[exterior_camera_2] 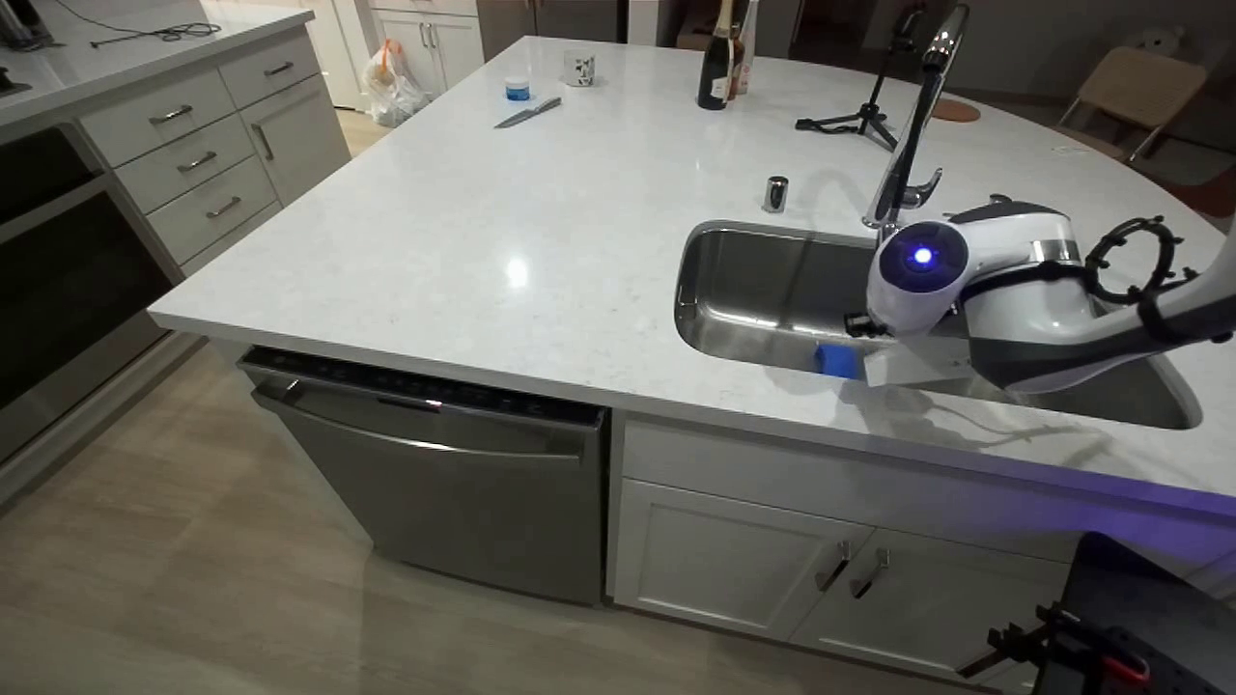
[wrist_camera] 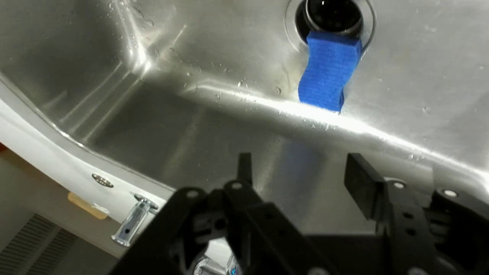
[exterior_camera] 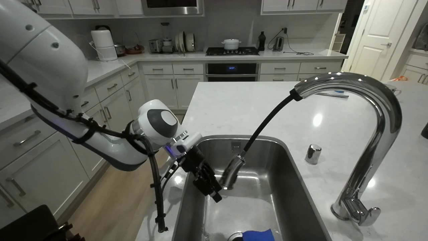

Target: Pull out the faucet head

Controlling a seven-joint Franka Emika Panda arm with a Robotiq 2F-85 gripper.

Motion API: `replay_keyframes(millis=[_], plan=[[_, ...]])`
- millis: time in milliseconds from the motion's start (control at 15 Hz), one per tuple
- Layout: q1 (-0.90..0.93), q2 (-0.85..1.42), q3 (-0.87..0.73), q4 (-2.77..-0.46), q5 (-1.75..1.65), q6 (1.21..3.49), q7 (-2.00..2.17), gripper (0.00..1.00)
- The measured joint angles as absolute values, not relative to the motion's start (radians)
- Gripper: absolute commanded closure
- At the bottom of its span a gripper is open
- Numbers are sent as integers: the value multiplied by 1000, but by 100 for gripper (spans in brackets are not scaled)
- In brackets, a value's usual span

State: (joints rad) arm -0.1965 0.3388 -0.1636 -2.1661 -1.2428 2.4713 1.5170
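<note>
- Faucet head (exterior_camera: 232, 172) hangs over the sink (exterior_camera: 291, 194), outside the spout (exterior_camera: 389, 117) and well apart from its end, tilted so that its lower end leans toward the robot's side (its outline is smeared, so finer detail is hard to read)
- Black hose (exterior_camera: 267, 121) slants down from the collar (exterior_camera: 295, 94) at the spout's end to the top of the faucet head
- End effector (wrist_camera: 300, 172) has its jaws spread wide, and the wrist view shows the steel sink wall through the gap
- Its fingertips (exterior_camera: 217, 197) reach down over the sink just beside the faucet head in an exterior view; whether the two touch, I cannot tell
- White arm (exterior_camera_2: 1033, 319) covers part of the sink in an exterior view, where I cannot pick out the faucet head
- Blue sponge (wrist_camera: 328, 72) lies on the sink floor with one end over the drain (wrist_camera: 332, 17) in the wrist view, and it shows in both exterior views too
- Chrome knob (exterior_camera: 313, 154) stands upright on the worktop (exterior_camera: 240, 110) near the sink's rim, and a lever (exterior_camera: 369, 216) juts from the base of the spout
- Knife (exterior_camera_2: 529, 113), patterned cup (exterior_camera_2: 579, 69), dark bottle (exterior_camera_2: 716, 72) and small tripod (exterior_camera_2: 872, 111) are farther back on the worktop in an exterior view
</note>
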Motion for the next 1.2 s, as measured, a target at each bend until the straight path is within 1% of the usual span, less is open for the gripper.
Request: replay_keyframes(millis=[67, 600, 867, 1200], plan=[[-196, 336, -158, -2187, -1216, 2471, 1495, 0], [-174, 219, -140, -2317, -982, 2471, 1253, 0], [-169, 142, -140, -2349, -872, 2469, 1133, 0], [-149, 46, -139, -2364, -648, 2441, 906, 0]])
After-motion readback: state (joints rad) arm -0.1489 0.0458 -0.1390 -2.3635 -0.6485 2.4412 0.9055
